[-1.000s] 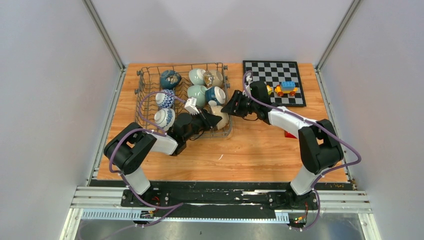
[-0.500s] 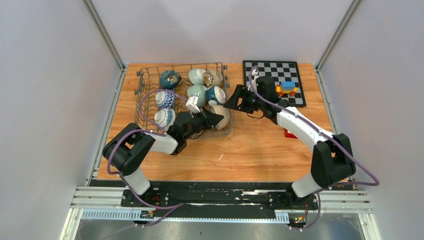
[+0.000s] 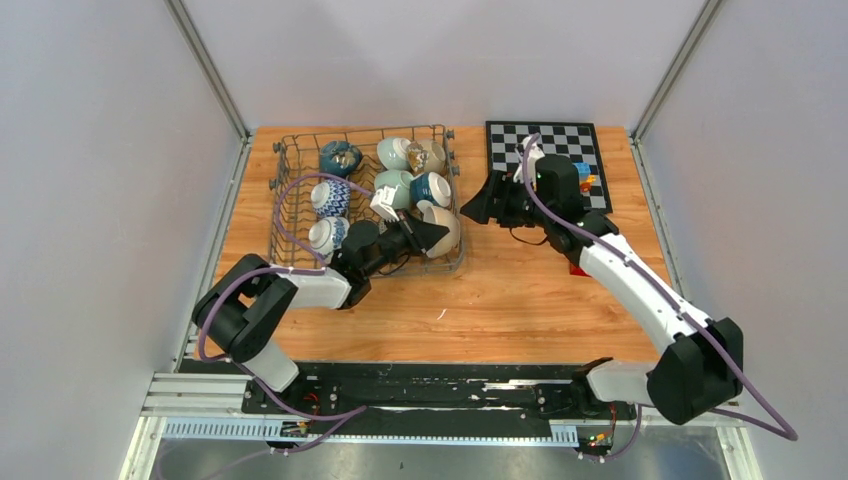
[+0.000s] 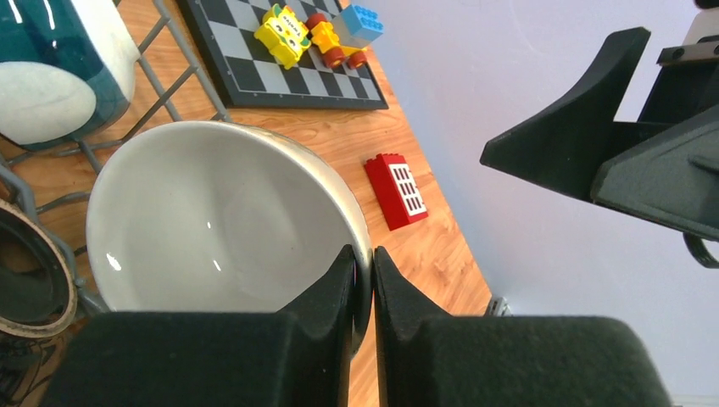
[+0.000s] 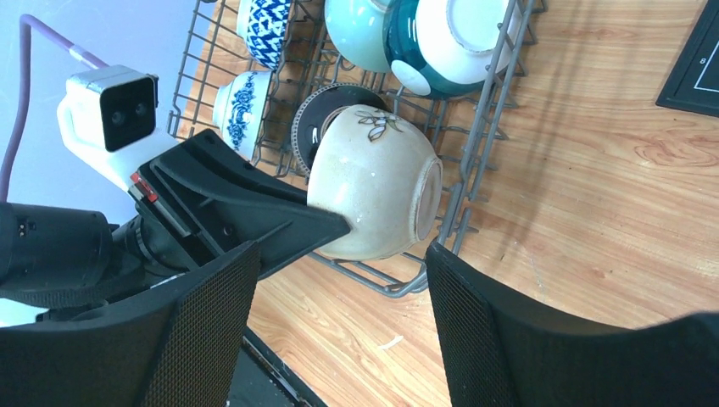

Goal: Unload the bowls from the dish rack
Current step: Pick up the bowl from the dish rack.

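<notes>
Bowl [image 5: 373, 186] on its side, mouth toward left pincer [image 4: 363, 259]

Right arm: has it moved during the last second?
Yes. The right arm has pulled back rightward, away from the dish rack and over the chessboard.

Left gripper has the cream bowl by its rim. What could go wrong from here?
1. The left gripper pinches only the thin rim of the cream bowl; it may pivot or slip when lifted.
2. The bowl lies on its side, foot toward the dish rack wall, and could snag the wires.
3. The right gripper hangs open close by; the arms might clash.
</notes>
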You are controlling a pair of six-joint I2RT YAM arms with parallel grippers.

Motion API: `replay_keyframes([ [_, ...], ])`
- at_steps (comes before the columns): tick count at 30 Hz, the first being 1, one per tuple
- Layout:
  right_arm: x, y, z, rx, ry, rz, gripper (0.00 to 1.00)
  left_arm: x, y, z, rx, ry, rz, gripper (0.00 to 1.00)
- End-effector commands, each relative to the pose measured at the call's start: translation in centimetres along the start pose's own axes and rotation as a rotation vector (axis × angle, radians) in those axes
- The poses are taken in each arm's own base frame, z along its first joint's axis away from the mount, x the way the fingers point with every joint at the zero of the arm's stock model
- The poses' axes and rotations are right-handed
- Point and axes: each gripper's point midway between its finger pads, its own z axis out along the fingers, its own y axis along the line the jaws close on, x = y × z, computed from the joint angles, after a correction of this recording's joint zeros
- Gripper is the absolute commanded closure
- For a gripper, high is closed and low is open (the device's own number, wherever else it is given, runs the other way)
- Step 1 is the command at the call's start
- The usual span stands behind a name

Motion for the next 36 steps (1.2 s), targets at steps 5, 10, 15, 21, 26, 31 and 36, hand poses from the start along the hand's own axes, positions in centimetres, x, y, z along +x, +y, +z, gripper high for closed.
replay_keyframes([
  [5, 0.7, 0.3, -2.2, -0.015, -0.003, -0.029, 0.25, -3.4, -4.8, -0.6, 0.145, -0.099, 0.058, 1.00],
  [10, 0.9, 0.6, -3.1, -0.024, -0.008, -0.038, 0.25, -3.5, -5.7, -1.1, 0.180, -0.098, 0.054, 1.00],
  [15, 0.5, 0.3, -4.4, 0.015, -0.057, -0.045, 0.18, -3.9, -8.9, -2.2, 0.290, -0.072, 0.016, 1.00],
  [21, 0.1, 1.1, -7.9, 0.027, -0.150, 0.022, 0.04, -5.2, -11.8, -5.0, 0.306, -0.048, 0.079, 1.00],
  [26, 0.8, 2.4, -11.9, -0.020, -0.215, -0.033, 0.02, -5.9, -13.3, -8.6, 0.234, 0.024, 0.298, 1.00],
  [31, 2.2, 3.6, -15.9, -0.068, -0.258, -0.127, 0.04, -5.9, -14.4, -13.0, 0.148, 0.100, 0.602, 1.00],
  [36, 4.3, 4.6, -17.3, -0.131, -0.195, -0.200, 0.06, -4.1, -16.1, -16.2, 0.126, 0.168, 0.765, 1.00],
])
